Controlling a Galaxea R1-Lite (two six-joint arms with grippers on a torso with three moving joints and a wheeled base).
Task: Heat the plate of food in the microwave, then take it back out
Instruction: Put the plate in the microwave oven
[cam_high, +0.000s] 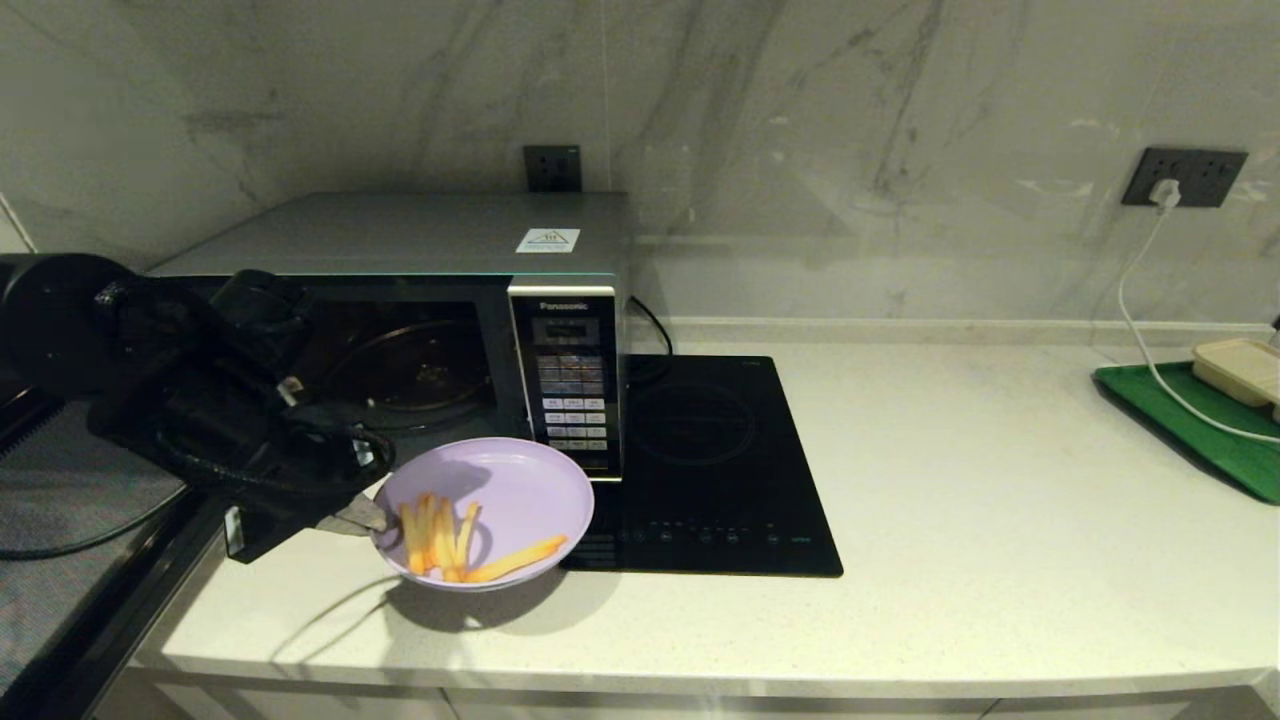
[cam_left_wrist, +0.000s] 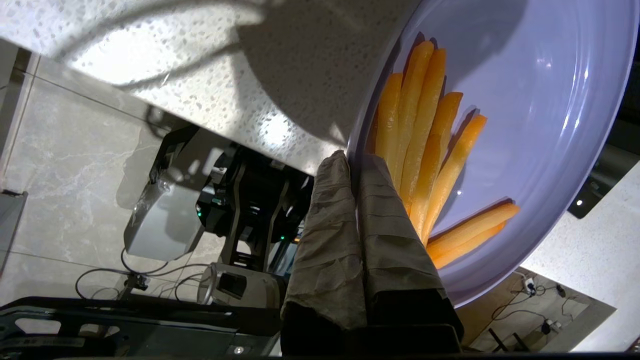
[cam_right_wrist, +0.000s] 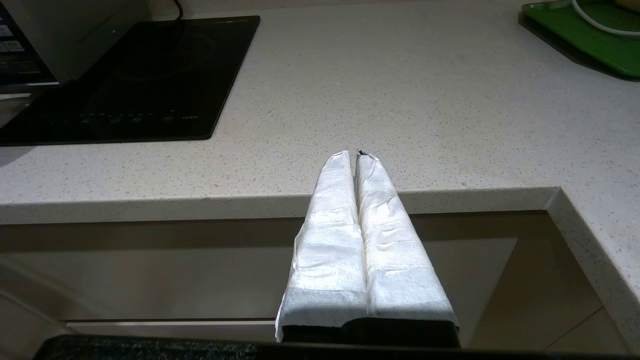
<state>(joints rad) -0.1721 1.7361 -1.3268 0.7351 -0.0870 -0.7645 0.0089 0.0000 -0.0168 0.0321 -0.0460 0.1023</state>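
The lilac plate of food (cam_high: 500, 490) hangs above the counter in front of the microwave (cam_high: 420, 300), casting a shadow below. Orange-yellow fries (cam_high: 450, 540) lie on its near side. My left gripper (cam_high: 365, 518) is shut on the plate's left rim; in the left wrist view its wrapped fingers (cam_left_wrist: 330, 210) pinch the rim of the plate (cam_left_wrist: 550, 100), one above and one below. The microwave door is swung open at the left, and the glass turntable (cam_high: 410, 370) inside is bare. My right gripper (cam_right_wrist: 354, 156) is shut and empty, in front of the counter's front edge.
A black induction hob (cam_high: 700, 460) lies right of the microwave. At the far right a green tray (cam_high: 1200, 430) carries a beige lidded box (cam_high: 1240, 368), with a white cable (cam_high: 1140, 330) running to a wall socket. The open microwave door (cam_high: 80, 520) juts out at the left.
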